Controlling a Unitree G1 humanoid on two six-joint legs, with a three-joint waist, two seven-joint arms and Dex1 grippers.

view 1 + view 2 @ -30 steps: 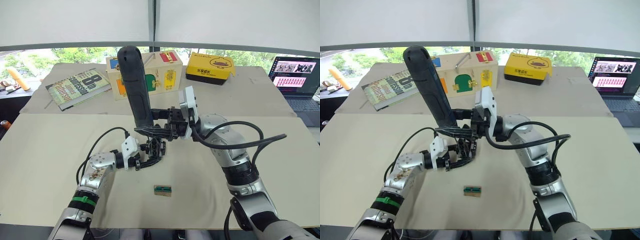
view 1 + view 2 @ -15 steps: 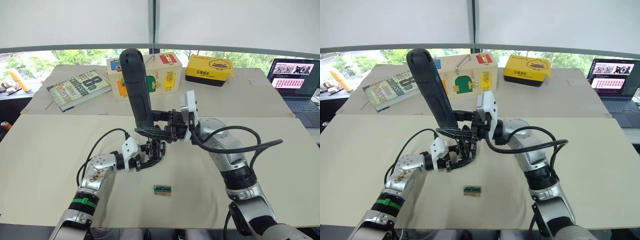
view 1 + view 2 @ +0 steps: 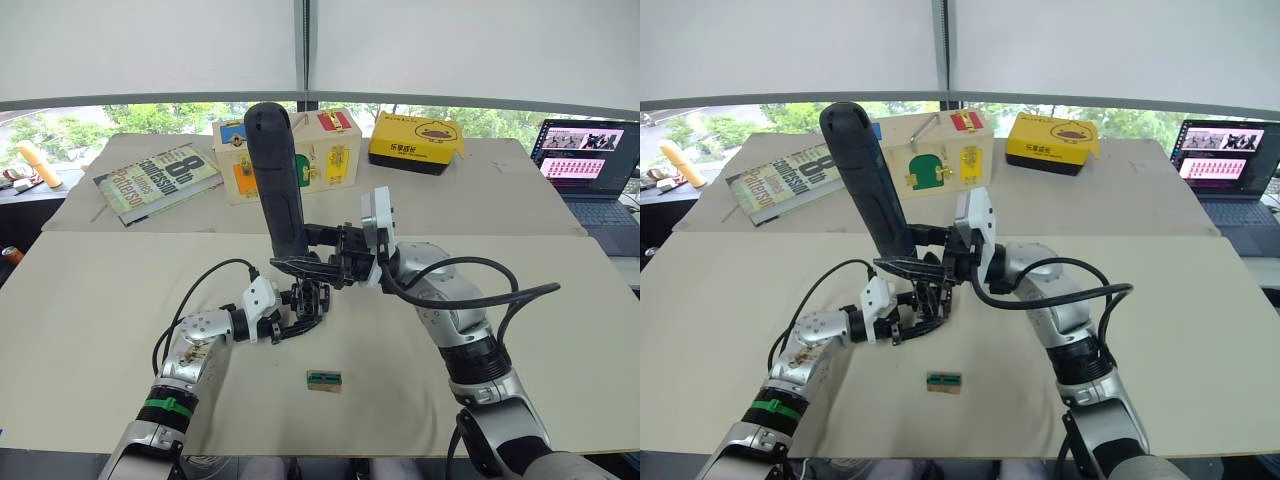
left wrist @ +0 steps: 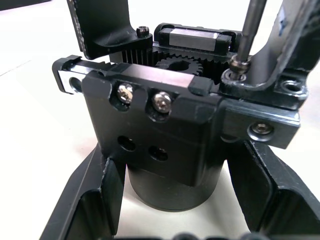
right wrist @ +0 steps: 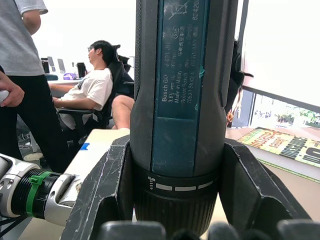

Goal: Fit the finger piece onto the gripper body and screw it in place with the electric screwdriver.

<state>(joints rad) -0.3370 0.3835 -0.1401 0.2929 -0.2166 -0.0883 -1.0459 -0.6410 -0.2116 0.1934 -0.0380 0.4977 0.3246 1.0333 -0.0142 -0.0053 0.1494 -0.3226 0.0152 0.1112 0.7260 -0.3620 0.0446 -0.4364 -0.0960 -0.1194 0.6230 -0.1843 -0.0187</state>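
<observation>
Head view: right pincer (image 3: 318,252) clamped the electric screwdriver (image 3: 276,175), upright above left pincer (image 3: 297,315) on the desk (image 3: 90,300).

Left wrist: left pincer gripped the gripper body (image 4: 165,130), bit on a screw.

Right wrist: screwdriver between its fingers (image 5: 107,185).

Matt black gripper body (image 4: 165,135) with shiny metal screws (image 4: 161,100).

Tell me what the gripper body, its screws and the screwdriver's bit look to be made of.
The gripper body looks like matte black anodised metal or hard plastic; its crisp machined edges and gear teeth suggest metal, though that stays uncertain. The screws are bright, shiny metal that reflects light, probably steel. The bit of the electric screwdriver is a smooth grey metal rod, and the tool's housing looks like dark plastic.
</observation>
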